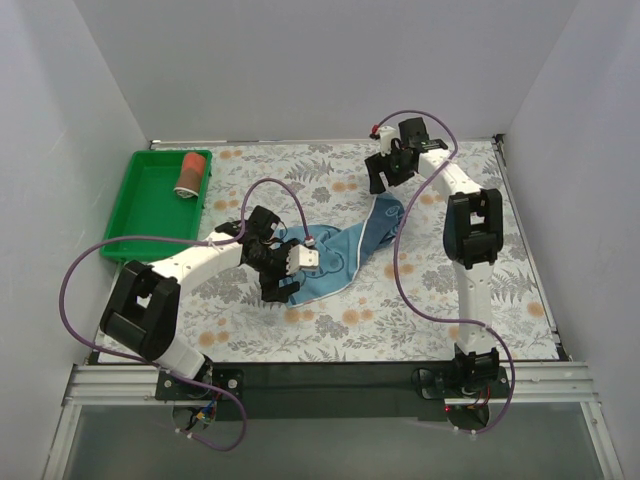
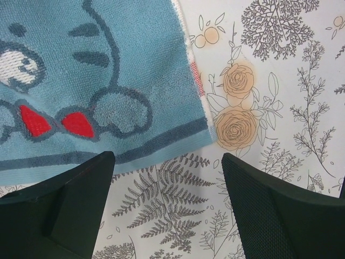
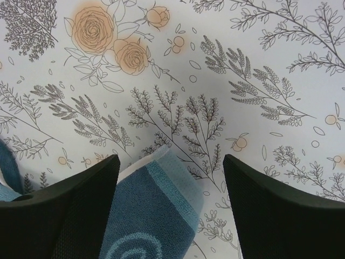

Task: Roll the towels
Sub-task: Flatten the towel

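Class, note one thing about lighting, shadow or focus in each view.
Top external: soft, even light, only faint shadows on the table cover. Left wrist: the blue towel shows a sharp weave, no glare. Right wrist: a soft grey shadow lies on the cover above the towel's end.

The flat towel (image 1: 345,250) lies ahead of the left gripper (image 2: 167,156) and reaches between the jaws of the right gripper (image 3: 170,157); the rolled towel (image 1: 190,172) lies in the tray (image 1: 150,212).

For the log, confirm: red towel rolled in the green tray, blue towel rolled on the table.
One error: the blue towel lies unrolled, spread on the table, per the top external view. The red towel is rolled in the green tray.
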Robot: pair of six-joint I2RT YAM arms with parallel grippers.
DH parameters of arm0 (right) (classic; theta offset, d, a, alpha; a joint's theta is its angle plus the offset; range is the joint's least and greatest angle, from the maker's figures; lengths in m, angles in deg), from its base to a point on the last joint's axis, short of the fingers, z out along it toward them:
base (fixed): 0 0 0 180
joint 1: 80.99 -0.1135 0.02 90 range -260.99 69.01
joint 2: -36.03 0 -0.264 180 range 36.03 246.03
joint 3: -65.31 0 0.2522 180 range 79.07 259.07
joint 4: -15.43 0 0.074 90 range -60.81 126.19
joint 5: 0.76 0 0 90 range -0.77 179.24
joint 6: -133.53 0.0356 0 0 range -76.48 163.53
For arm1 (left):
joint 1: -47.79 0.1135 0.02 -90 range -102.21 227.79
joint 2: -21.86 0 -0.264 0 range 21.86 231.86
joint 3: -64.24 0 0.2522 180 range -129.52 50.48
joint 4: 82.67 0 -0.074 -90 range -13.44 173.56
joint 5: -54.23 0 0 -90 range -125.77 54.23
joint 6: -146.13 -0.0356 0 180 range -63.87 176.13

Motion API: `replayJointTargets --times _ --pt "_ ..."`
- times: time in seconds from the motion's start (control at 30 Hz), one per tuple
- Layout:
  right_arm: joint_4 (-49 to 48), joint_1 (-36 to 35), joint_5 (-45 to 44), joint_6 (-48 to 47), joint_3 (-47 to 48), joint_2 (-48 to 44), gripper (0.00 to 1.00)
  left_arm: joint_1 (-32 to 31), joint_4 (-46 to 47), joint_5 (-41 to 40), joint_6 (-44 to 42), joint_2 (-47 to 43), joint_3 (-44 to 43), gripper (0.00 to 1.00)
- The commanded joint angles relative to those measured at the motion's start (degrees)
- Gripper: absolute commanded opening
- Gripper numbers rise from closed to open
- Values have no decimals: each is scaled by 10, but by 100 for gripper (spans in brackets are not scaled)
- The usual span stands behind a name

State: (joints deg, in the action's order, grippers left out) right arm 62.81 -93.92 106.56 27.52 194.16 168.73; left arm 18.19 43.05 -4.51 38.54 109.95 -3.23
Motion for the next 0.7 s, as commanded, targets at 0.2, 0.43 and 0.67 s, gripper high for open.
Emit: replayJointTargets --times 0.2,0.43,0.67 --pt "19 -3 2 -31 14 40 54 -3 18 -5 -3 1 -3 77" --pt "22 -3 3 -28 14 34 1 -3 24 -1 -6 13 -8 77" --pt "21 10 31 -12 -4 -31 1 -4 23 5 -6 -6 -10 77"
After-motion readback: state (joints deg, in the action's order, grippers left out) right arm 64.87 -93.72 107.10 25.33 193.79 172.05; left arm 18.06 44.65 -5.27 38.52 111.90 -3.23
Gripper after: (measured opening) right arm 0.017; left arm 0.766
